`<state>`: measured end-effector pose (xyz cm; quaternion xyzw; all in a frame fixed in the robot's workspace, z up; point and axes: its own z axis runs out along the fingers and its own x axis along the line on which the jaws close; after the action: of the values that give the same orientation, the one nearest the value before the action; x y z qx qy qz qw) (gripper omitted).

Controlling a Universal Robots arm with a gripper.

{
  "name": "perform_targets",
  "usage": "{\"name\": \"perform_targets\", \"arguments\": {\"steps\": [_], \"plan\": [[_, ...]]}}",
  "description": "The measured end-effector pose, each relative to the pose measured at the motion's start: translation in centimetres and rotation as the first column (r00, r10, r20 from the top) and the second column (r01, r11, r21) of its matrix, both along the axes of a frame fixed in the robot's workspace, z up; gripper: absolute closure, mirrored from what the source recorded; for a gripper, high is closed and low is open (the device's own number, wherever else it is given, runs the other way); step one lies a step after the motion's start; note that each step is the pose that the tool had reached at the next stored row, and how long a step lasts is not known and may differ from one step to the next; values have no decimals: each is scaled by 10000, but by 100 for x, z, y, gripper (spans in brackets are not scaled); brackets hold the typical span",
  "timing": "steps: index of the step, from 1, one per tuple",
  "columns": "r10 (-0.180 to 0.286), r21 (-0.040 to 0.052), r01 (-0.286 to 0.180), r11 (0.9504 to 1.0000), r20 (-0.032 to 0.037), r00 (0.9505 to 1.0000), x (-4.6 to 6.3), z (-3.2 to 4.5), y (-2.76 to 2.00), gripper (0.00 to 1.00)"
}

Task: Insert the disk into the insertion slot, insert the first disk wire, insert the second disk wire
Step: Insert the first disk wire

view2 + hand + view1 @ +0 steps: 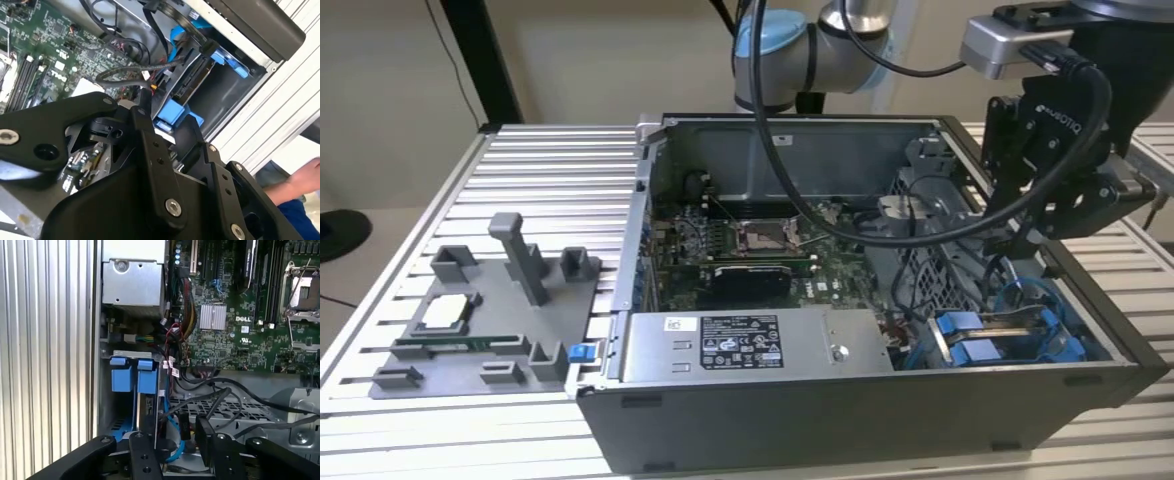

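Note:
The disk (1007,322) stands on edge in the insertion slot (1070,342) at the case's front corner on the exterior view's right, its blue carrier tabs (958,326) sticking up. In both wrist views the disk (147,410) (192,80) sits between the bay's blue rails (120,427). My gripper (1021,245) (182,450) (167,117) hovers just above the bay, fingers (145,457) apart and open. A black wire with a connector (204,432) and a blue wire (172,437) lie loose beside the disk, close under the fingers. Another black wire (125,75) loops over the motherboard.
The open computer case holds a green motherboard (747,240) and a grey power-supply box (747,345). A grey fixture (494,310) stands on the slatted aluminium table (547,160) at the exterior view's left. A person's hand (305,175) shows beside the case.

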<state>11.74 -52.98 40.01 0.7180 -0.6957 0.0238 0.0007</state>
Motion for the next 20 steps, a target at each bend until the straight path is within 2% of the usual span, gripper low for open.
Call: {"name": "perform_targets", "arguments": {"steps": [3,10,15,20], "plan": [[193,-124,-193,9997,5,9998,-1,-27,20,0],[560,-367,-554,9978,140,9983,-1,-90,119,0],[577,-403,-567,9976,232,9981,-3,-107,185,0],[546,-405,-535,9977,252,9982,-20,-112,188,0]]}}
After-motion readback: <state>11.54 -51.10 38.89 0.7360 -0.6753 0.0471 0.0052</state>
